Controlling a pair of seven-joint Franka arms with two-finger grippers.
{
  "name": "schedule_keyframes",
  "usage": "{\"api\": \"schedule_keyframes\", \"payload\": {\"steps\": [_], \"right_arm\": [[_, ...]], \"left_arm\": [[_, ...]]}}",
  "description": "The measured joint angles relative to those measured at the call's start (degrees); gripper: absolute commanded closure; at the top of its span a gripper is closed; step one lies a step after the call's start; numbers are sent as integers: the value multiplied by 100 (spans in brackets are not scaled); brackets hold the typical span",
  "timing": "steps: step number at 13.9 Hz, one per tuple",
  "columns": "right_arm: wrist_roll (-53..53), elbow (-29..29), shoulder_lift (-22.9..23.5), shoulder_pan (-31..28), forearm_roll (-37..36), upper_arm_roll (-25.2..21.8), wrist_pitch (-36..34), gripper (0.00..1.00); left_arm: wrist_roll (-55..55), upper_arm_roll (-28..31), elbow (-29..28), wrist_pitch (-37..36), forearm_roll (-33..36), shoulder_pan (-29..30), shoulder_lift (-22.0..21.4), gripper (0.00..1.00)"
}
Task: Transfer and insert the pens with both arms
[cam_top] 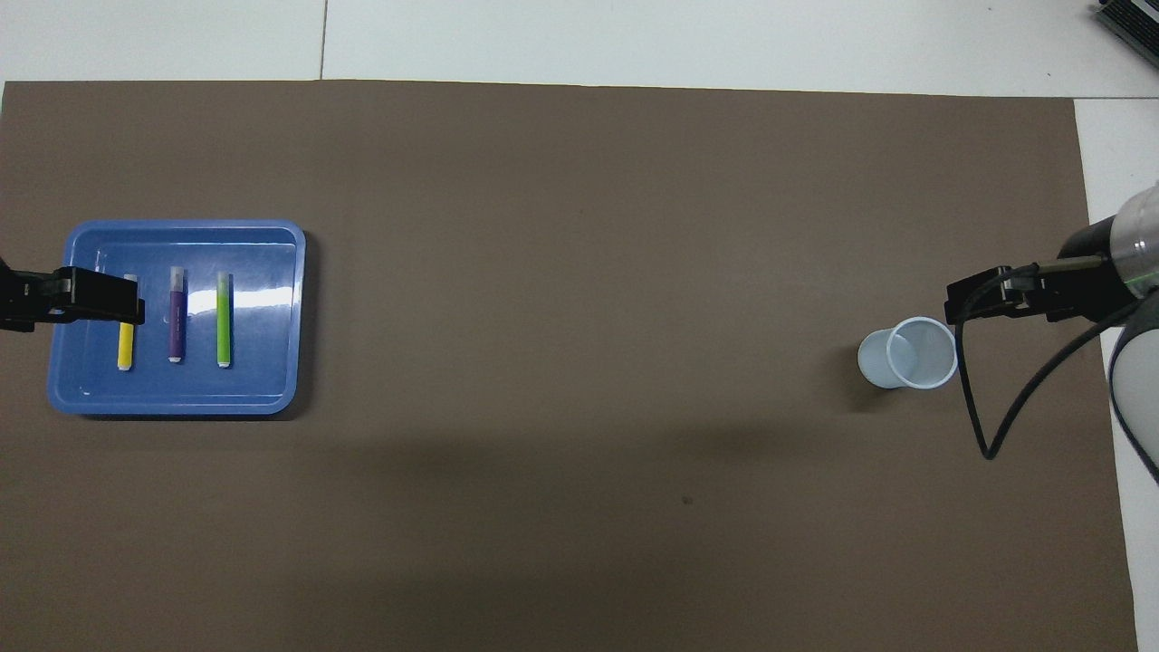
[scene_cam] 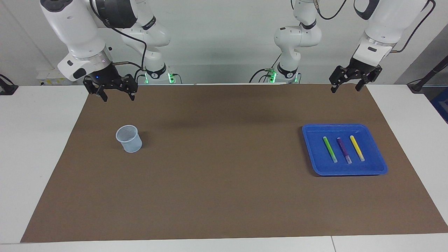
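Three pens lie side by side in my blue tray (scene_cam: 379,164) toward the left arm's end of the table: green pen (scene_cam: 329,149), purple pen (scene_cam: 344,150), yellow pen (scene_cam: 357,148), none touching. I read no writing on them. My left gripper (scene_cam: 356,81) hangs with jaws wide and empty, and so does my right gripper (scene_cam: 116,91). A pale cup (scene_cam: 129,139) stands upright toward the right arm's end. Only the facing view shows the arm bases with green lights (scene_cam: 158,76); the overhead view looks down into the cup.

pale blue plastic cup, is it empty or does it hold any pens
Empty: the pale blue plastic cup shows a bare inside from overhead, and all three pens lie in the blue tray.
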Motion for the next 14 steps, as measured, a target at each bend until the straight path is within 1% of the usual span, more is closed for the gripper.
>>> {"api": "schedule_keyframes", "payload": {"steps": [14], "right_arm": [[0,0,0,0,0,0,0,0]], "left_arm": [[-2,68,10,-4,-93,54,0,0]]}}
